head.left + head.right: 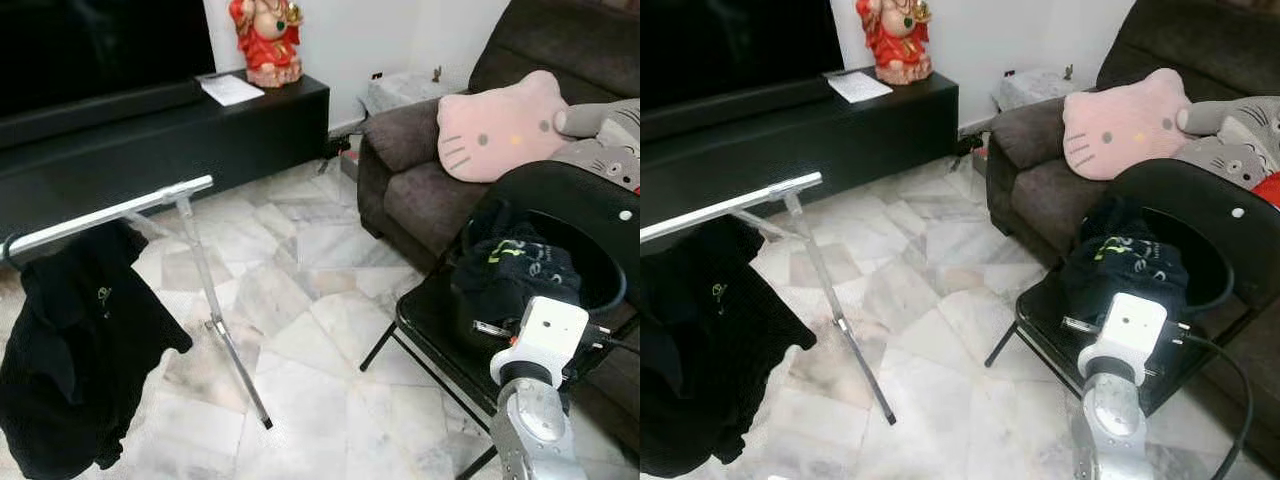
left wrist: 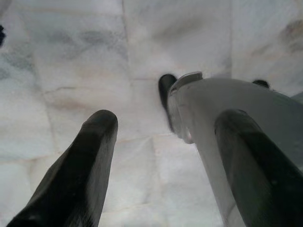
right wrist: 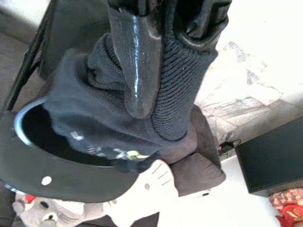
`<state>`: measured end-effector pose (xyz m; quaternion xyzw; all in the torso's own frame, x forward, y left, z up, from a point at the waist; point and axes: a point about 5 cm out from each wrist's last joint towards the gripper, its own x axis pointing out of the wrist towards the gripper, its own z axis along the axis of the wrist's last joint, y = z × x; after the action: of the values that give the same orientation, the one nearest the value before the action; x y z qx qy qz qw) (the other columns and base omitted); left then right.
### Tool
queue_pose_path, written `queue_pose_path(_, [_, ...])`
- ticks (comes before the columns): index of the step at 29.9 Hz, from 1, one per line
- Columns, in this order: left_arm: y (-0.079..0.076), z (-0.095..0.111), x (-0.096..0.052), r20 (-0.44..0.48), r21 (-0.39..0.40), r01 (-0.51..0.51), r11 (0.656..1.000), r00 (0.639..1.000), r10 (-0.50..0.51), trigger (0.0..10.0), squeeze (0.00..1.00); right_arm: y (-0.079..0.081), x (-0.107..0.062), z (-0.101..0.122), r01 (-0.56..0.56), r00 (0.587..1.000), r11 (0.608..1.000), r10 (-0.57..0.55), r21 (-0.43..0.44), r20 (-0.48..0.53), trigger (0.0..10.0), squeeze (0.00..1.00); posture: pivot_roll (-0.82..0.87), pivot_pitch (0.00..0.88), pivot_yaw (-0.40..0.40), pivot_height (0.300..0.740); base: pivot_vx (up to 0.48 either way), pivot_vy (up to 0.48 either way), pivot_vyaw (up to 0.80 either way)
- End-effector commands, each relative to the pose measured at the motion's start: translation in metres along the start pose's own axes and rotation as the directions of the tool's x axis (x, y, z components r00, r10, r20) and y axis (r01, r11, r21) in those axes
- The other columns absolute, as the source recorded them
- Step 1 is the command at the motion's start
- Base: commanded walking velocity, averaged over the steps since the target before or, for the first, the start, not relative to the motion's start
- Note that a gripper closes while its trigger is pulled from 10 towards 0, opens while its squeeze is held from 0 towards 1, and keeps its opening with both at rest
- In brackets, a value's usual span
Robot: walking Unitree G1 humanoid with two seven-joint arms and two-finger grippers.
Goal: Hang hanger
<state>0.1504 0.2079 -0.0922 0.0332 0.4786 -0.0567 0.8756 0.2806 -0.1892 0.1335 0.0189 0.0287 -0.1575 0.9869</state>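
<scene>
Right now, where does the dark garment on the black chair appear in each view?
Left eye view: the dark garment is held up by the right gripper at the black tub on the chair, lower right.
Right eye view: same spot, right of centre.
Right wrist view: centre, pinched by the right gripper.
Left wrist view: the left gripper faces the marble floor instead.
Shared landmark: the curved chair back with its white dot.

No wording could be read anywhere; the green marks on the black garment (image 1: 515, 262) were too blurred.
</scene>
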Motion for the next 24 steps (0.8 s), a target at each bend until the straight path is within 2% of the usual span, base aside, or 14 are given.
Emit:
queue_pose_path(1, [-0.002, -0.014, -0.002, -0.055, -0.009, 0.004, 1.000, 0.998, -0.005, 10.0, 0.00, 0.000, 0.000, 0.000, -0.008, 1.000, 1.000, 0.008, -0.002, 0.002, 10.0, 0.00, -0.17, 0.117, -0.005, 0.740, 0.000, 0.480, 0.00])
queue_pose_path(7, [-0.002, -0.013, -0.002, -0.056, -0.004, 0.009, 1.000, 0.998, -0.009, 10.0, 0.00, 0.001, -0.001, 0.005, -0.033, 0.999, 0.999, 0.034, -0.005, 0.038, 10.0, 0.00, -0.18, 0.115, -0.003, 0.740, 0.000, 0.469, 0.00])
queue_pose_path(10, [-0.003, -0.013, -0.002, -0.051, 0.001, 0.012, 1.000, 0.999, -0.012, 10.0, 0.00, 0.006, -0.002, 0.010, -0.070, 0.995, 0.997, 0.071, -0.016, 0.069, 10.0, 0.00, -0.18, 0.113, -0.003, 0.740, 0.000, 0.182, 0.00])
queue_pose_path(13, [-0.003, -0.012, -0.002, -0.051, 0.009, 0.014, 1.000, 0.999, -0.013, 10.0, 0.00, 0.016, -0.004, 0.015, -0.147, 0.983, 0.989, 0.149, -0.027, 0.104, 10.0, 0.00, -0.18, 0.111, -0.002, 0.740, 0.000, 0.000, 0.00])
queue_pose_path(14, [-0.003, -0.012, -0.002, -0.051, 0.009, 0.014, 1.000, 0.999, -0.013, 10.0, 0.00, 0.023, -0.006, 0.018, -0.215, 0.968, 0.976, 0.218, -0.036, 0.122, 10.0, 0.00, -0.18, 0.107, -0.002, 0.740, 0.000, 0.000, 0.00])
queue_pose_path(15, [-0.003, -0.012, -0.002, -0.052, 0.009, 0.013, 1.000, 0.999, -0.013, 10.0, 0.00, 0.037, -0.012, 0.024, -0.345, 0.926, 0.937, 0.348, -0.051, 0.148, 10.0, 0.00, -0.18, 0.107, -0.002, 0.740, 0.000, 0.000, 0.00])
queue_pose_path(16, [-0.003, -0.012, -0.002, -0.052, 0.010, 0.013, 1.000, 0.999, -0.013, 10.0, 0.00, 0.040, -0.014, 0.026, -0.378, 0.911, 0.924, 0.381, -0.053, 0.155, 10.0, 0.00, -0.18, 0.107, -0.002, 0.740, 0.000, 0.000, 0.00])
queue_pose_path(17, [-0.003, -0.012, -0.002, -0.052, 0.010, 0.013, 1.000, 0.999, -0.013, 10.0, 0.00, 0.048, -0.019, 0.029, -0.462, 0.872, 0.886, 0.462, -0.036, 0.164, 10.0, 0.00, -0.18, 0.103, -0.002, 0.740, 0.000, 0.000, 0.00])
queue_pose_path(18, [-0.003, -0.012, -0.002, -0.052, 0.010, 0.013, 1.000, 0.999, -0.013, 10.0, 0.00, 0.048, -0.019, 0.029, -0.462, 0.872, 0.886, 0.462, -0.036, 0.164, 10.0, 0.00, -0.18, 0.103, -0.002, 0.740, 0.000, 0.000, 0.00])
queue_pose_path(22, [-0.003, -0.012, -0.002, -0.053, 0.011, 0.014, 1.000, 0.999, -0.013, 10.0, 0.00, 0.067, -0.038, 0.035, -0.674, 0.718, 0.734, 0.678, -0.085, 0.160, 10.0, 0.00, -0.19, 0.100, -0.002, 0.740, 0.000, 0.000, 0.00])
queue_pose_path(23, [-0.003, -0.012, -0.002, -0.053, 0.012, 0.015, 1.000, 0.998, -0.015, 10.0, 0.00, 0.075, -0.050, 0.039, -0.759, 0.626, 0.643, 0.763, -0.099, 0.160, 10.0, 0.00, -0.19, 0.100, -0.001, 0.740, 0.000, 0.000, 0.00])
queue_pose_path(24, [-0.003, -0.012, -0.002, -0.053, 0.012, 0.016, 1.000, 0.998, -0.015, 10.0, 0.00, 0.077, -0.053, 0.040, -0.781, 0.598, 0.616, 0.785, -0.100, 0.162, 10.0, 0.00, -0.19, 0.100, -0.001, 0.740, 0.000, 0.000, 0.00])
